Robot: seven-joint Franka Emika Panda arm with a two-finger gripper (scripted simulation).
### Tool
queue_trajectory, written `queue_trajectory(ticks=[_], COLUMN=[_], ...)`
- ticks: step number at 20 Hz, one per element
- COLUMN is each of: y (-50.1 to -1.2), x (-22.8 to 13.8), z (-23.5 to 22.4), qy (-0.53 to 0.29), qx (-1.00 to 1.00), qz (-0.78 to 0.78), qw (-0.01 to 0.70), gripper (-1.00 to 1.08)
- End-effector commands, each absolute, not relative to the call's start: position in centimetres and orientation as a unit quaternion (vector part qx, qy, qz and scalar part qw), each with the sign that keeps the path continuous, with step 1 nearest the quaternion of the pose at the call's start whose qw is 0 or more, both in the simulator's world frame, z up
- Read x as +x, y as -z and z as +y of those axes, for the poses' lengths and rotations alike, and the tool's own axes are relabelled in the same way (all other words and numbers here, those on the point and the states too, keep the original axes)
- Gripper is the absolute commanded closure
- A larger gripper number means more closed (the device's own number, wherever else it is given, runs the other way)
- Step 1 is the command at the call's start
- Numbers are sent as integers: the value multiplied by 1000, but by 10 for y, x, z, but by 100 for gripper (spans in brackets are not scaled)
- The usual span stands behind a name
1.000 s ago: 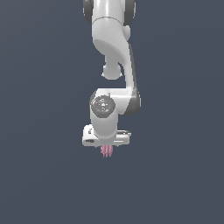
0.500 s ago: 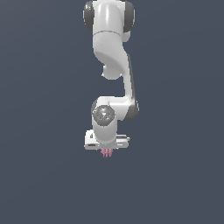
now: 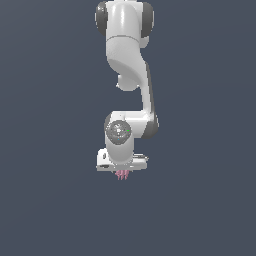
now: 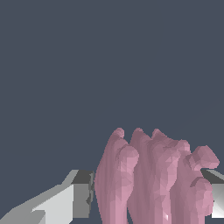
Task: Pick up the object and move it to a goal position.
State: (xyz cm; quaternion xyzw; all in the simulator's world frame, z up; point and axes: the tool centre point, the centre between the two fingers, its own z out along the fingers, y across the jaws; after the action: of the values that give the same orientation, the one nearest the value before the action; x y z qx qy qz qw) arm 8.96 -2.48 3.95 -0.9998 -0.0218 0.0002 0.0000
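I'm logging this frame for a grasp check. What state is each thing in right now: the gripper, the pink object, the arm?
gripper: pointing down, fingers closed against the pink object's two sides.
pink ridged object: held between the fingers, its ridges sticking out past the fingertips; it shows just below the hand in the exterior view.
arm: reaching down from the top of the exterior view, wrist bent over the gripper.

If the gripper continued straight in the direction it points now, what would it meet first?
Apart from the pink lump already between its fingers, the gripper faces only plain dark background. The way looks free as far as both views show, though depth is unclear.
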Motion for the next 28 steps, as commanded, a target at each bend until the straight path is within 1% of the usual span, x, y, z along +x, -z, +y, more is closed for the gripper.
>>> queue_trajectory(ticks=[1,8,15,20,28], y=[-40,-44,-67,-97,-163], x=[90,87,76,60,27], z=[-25,-20,3,34,103], qy=[0,0,0,0,0], qx=[-1000,-1000,-1000,-1000,-1000], qz=[-22,-22,-22,-22,-22], qw=[0,0,0,0,-1], gripper=[108,108,108,108,108])
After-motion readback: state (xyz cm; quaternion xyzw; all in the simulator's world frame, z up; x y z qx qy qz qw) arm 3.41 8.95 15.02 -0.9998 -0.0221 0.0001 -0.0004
